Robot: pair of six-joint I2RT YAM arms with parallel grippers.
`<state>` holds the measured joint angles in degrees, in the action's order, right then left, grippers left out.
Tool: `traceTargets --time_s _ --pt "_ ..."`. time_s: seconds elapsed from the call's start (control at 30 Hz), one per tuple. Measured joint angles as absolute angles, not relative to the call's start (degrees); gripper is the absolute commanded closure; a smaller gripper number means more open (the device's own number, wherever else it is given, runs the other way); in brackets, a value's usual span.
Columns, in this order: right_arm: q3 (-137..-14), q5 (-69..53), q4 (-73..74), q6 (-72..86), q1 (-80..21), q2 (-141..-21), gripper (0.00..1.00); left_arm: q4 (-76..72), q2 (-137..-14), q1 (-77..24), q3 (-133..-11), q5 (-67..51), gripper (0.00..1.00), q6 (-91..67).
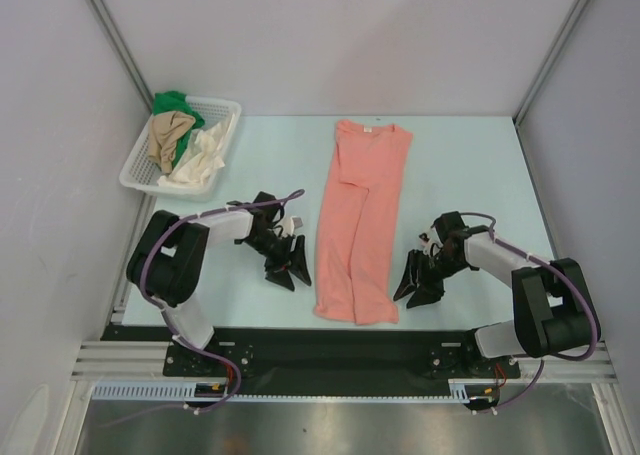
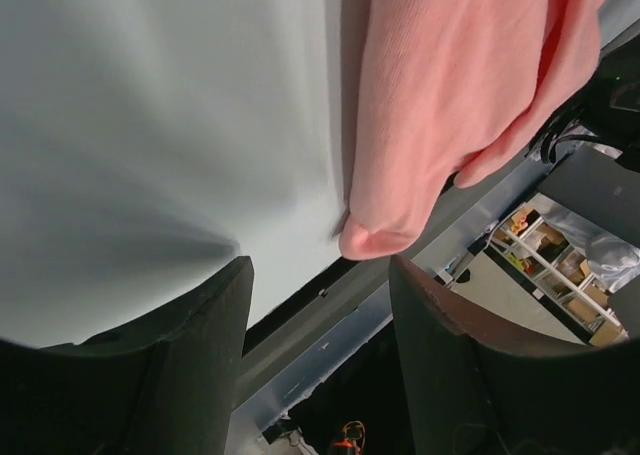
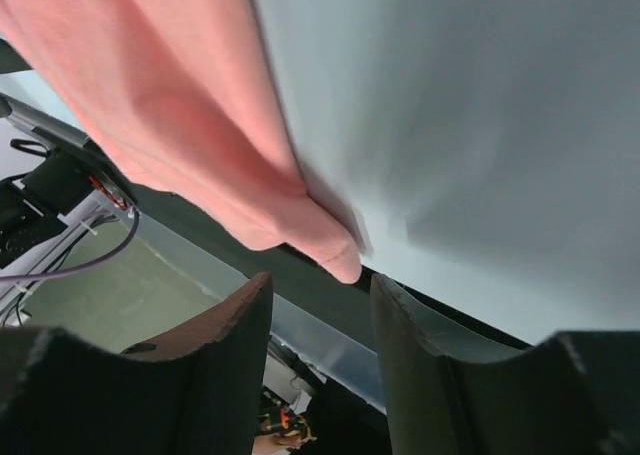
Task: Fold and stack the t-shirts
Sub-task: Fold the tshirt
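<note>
A pale table [image 1: 470, 165] set inside white walls is seen, w/ a white lattice basket [image 1: 135, 172] at its far-left corner holding a green t-shirt [image 1: 172, 102], a tan t-shirt [image 1: 168, 135] and a cream t-shirt [image 1: 205, 155], all bunched. The salmon-pink t-shirt [image 1: 362, 215] is laid mid-table, sleeves tucked in to a narrow strip. Its long axis runs far edge to near edge, collar far, hem at the near edge. It is flanked near the hem end: the left gripper [image 1: 290, 267] is just beside its left side and the right gripper [image 1: 415, 285] just beside its right, neither touching cloth. Approx. equal reach is judged for both. Both pairs of jaws are spread, nothing btwn them. In each wrist view a hem corner [image 2: 375, 237] is seen just ahead of the gap, offset toward mid-table. A pinch on both hem corners, then a carry toward the collar, is judged the likely next step. Each gripper would need shifting inward first.
</note>
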<state>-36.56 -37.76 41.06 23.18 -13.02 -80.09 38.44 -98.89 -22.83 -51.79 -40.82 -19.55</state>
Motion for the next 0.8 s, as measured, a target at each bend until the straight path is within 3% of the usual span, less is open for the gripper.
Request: traceTargets --time_s 0.8 --pt "-32.9 -37.2 36.8 31.5 -19.5 -85.0 0.53 32.9 -104.8 -34.7 -53.6 -44.2 0.51 -23.6"
